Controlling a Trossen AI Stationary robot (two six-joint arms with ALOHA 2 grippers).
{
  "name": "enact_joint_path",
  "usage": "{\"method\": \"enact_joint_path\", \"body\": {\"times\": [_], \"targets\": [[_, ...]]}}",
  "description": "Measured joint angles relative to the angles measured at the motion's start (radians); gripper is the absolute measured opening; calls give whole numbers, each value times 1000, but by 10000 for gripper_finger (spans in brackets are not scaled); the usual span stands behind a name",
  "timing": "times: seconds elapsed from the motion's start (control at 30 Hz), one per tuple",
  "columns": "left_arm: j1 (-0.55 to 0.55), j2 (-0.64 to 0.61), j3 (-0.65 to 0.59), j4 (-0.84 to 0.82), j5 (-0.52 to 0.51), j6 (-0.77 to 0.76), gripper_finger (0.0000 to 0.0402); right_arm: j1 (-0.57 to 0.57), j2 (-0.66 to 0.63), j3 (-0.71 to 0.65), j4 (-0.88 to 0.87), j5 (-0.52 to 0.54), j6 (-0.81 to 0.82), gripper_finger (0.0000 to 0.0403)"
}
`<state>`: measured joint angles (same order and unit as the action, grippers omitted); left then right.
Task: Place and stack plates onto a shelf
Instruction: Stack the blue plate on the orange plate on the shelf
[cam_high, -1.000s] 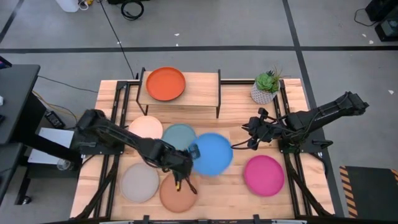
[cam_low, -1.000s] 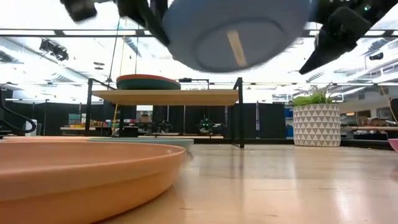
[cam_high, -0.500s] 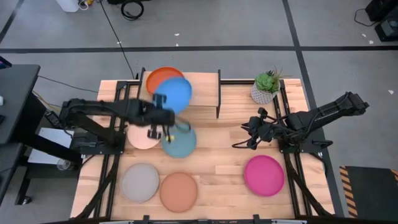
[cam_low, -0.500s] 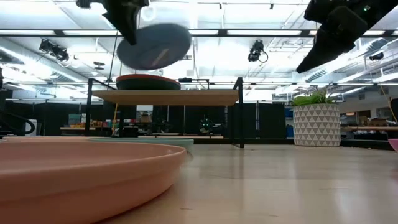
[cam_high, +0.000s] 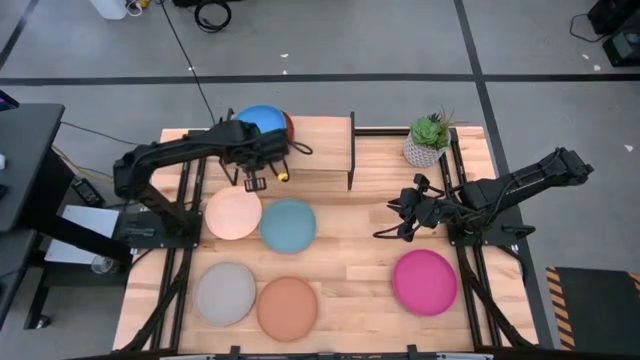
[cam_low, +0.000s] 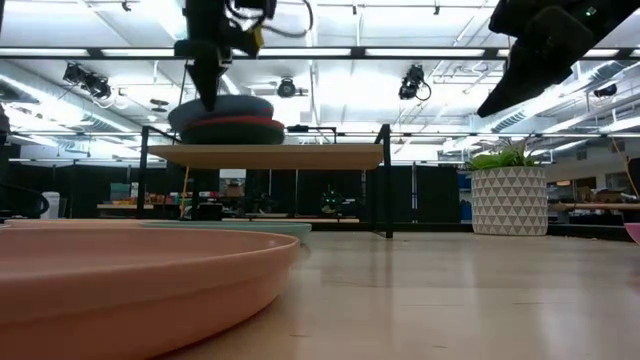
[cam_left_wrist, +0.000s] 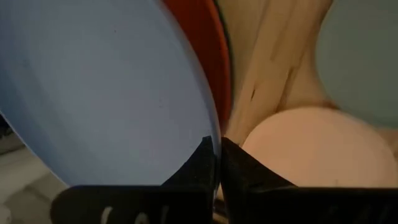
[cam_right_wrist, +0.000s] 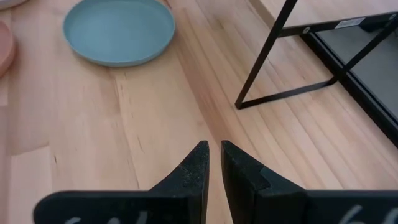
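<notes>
**Bright blue plate sitting over the orange one on the shelf**

Bright blue plate is up on the shelf, lying on top of the orange plate, which only peeks out as a thin rim on one side. The low view shows the two as a stack on the wooden top board. The left pincer is clamped on the blue plate's rim, fingers pinched tight together right at the edge nearest the tabletop middle, so the plate lies just beyond the fingertips, toward the back of the shelf.

The right pincer hangs above the tabletop over on the right side, well away from the shelf, its fingers nearly together and holding nothing.

Down on the tabletop: cream plate and light blue plate side by side just in front of the shelf, grey plate and terracotta plate along the front edge, magenta plate off to the right. A potted plant stands beside the shelf at the back right.
</notes>
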<state>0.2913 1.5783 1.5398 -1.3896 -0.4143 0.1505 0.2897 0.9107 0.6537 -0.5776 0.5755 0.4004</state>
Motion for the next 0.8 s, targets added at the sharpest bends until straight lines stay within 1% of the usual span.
{"method": "enact_joint_path", "body": {"times": [0.17, 0.37, 0.5, 0.6, 0.7, 0.8], "targets": [[2, 30, 1, -1, -1, 45, 15, 0, 0, 0, -6, 0, 0, 49], [-3, 34, 1, -3, -8, 70, 31, 0, 0, 0, -5, -1, 0, 49], [-11, 34, 1, 0, -50, 76, 40, 0, 0, 0, -5, -6, 0, 49], [-23, 32, 1, 1, -67, 98, 63, 0, 0, 0, -5, -7, 0, 49], [-36, 32, 8, -5, -87, 99, 98, 0, 0, 0, -5, -9, 0, 49], [-51, 32, 54, -15, -95, 113, 131, 0, 0, 0, -11, -45, -2, 49]]}}
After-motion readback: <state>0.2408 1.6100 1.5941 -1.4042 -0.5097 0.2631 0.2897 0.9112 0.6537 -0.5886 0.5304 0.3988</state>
